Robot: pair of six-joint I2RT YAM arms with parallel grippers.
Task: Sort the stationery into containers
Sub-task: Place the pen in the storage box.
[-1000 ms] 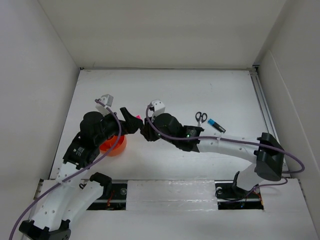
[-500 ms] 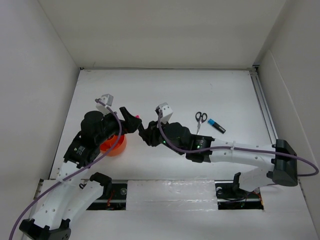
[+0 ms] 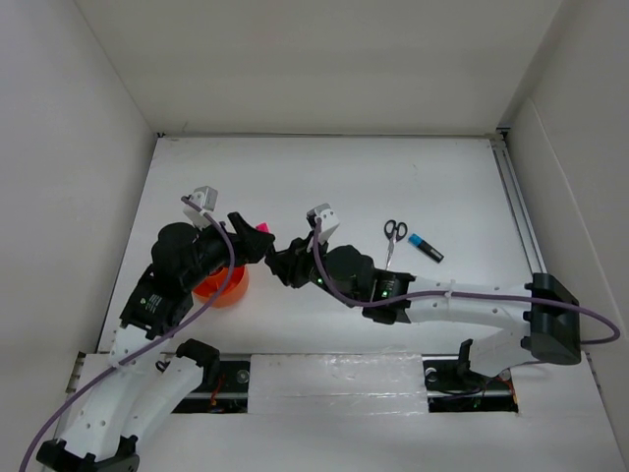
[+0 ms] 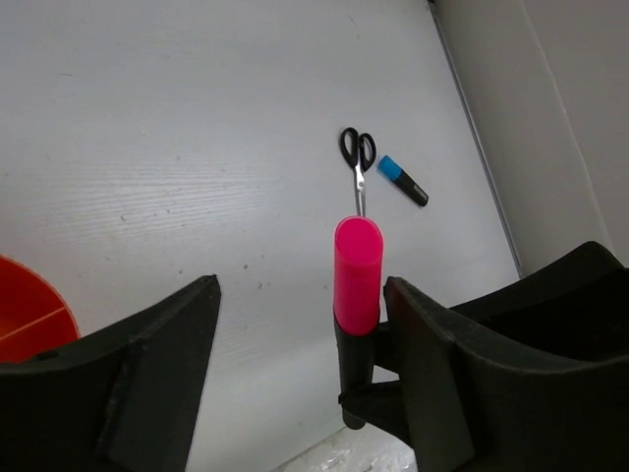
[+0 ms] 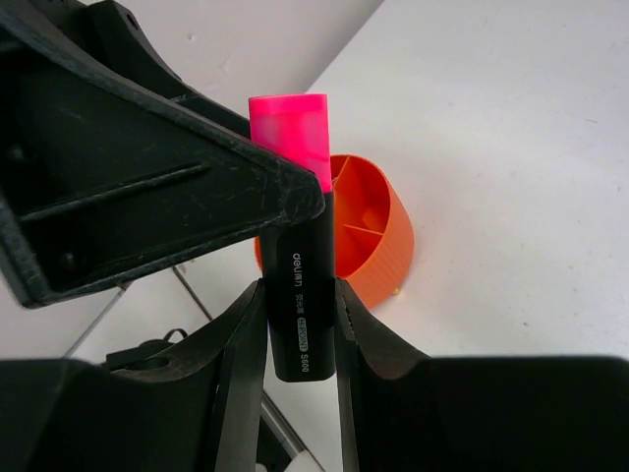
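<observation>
Right gripper point(image 5: 300, 329): jaws clamped on pink-capped highlighter point(image 5: 291, 133), cap up. Left gripper point(image 4: 300, 295): jaws apart, straddling the cap. Orange cup point(image 5: 378, 236) sat nearby.

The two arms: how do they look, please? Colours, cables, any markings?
The left arm and the right arm look alike: white links with rows of small holes, black joint housings, and a purple cable looping along each. Each wrist carries a small white block. The jaws are black and wedge-shaped. Small green lights glow on the right arm.
</observation>
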